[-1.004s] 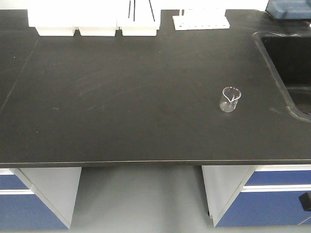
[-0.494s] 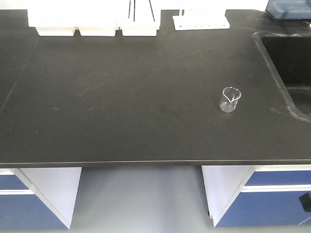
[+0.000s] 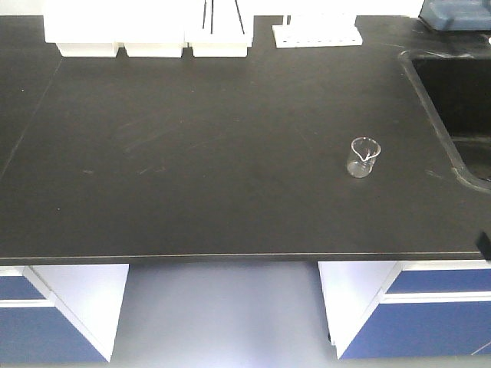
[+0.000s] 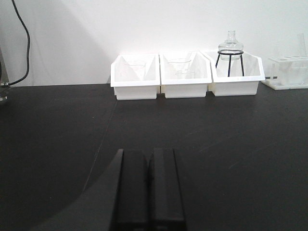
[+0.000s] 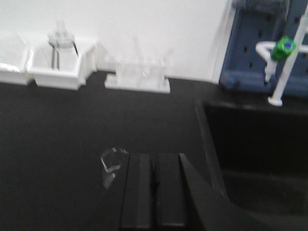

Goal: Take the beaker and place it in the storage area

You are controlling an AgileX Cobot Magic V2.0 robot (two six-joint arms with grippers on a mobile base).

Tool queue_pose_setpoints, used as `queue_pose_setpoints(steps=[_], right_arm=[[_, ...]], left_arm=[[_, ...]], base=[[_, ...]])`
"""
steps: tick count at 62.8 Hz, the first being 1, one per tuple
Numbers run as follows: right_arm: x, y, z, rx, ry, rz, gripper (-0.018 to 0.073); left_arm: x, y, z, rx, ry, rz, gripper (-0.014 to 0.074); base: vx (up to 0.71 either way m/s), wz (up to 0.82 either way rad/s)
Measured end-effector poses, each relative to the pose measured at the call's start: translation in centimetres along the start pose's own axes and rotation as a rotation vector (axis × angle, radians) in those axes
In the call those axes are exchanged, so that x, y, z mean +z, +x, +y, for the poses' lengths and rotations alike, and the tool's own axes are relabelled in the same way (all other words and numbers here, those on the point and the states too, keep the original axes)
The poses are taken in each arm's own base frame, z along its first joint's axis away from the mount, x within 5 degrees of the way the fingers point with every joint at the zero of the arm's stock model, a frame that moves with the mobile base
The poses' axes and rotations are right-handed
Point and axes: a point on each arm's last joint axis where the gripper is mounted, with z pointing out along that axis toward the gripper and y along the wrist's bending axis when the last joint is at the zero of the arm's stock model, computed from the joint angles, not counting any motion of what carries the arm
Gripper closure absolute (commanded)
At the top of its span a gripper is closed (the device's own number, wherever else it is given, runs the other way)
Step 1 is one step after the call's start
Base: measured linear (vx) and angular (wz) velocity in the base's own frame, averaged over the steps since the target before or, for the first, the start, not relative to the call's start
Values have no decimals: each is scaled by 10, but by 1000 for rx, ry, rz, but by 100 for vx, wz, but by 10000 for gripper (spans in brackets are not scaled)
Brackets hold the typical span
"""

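Nearest, blue-fronted cabinets with white side panels are seen under a wide counter – matte black, flat, faintly scuffed and streaked. In the wrist views the left gripper and the right gripper are each held low over this surface, their flat black fingers pressed together with nothing between them.

The beaker is found on the right half of the counter, near the sink but apart from it. It is a small cylinder of clear, thin glass. It is set upright, its long axis vertical, and its spout appears turned toward the front edge. In the right wrist view it is blurred, just left of the fingers.

The sink is sunk into the counter as a deep black basin with rounded corners. Farther back – along the white wall – three white plastic trays, a round flask on a wire stand and a clear tube rack are lined up.
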Motion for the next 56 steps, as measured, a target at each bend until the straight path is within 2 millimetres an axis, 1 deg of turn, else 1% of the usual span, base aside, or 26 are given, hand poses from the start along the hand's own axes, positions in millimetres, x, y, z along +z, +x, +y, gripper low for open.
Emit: queue_pose_setpoints(steps=[11,24,33,39,48,56], right_arm=[[39,15,-4,-27,31,139,507],[75,29,-7,-81,67,163,384],[101,37,10,-47,-33,116,307],[118,53,20,-73,-125,143,270],[135,73,28,-70,-183,166,218],[145,84,29,-39,-183,155,165]], left_arm=[[0,0,0,0,0,0,603],[0,0,0,0,0,0,603],[0,0,0,0,0,0,603],[0,0,0,0,0,0,603],[0,0,0,0,0,0,603],[0,0,0,0,0,0,603]], base=[[0,0],[0,0],[0,0],[0,0],[0,0],[0,0]])
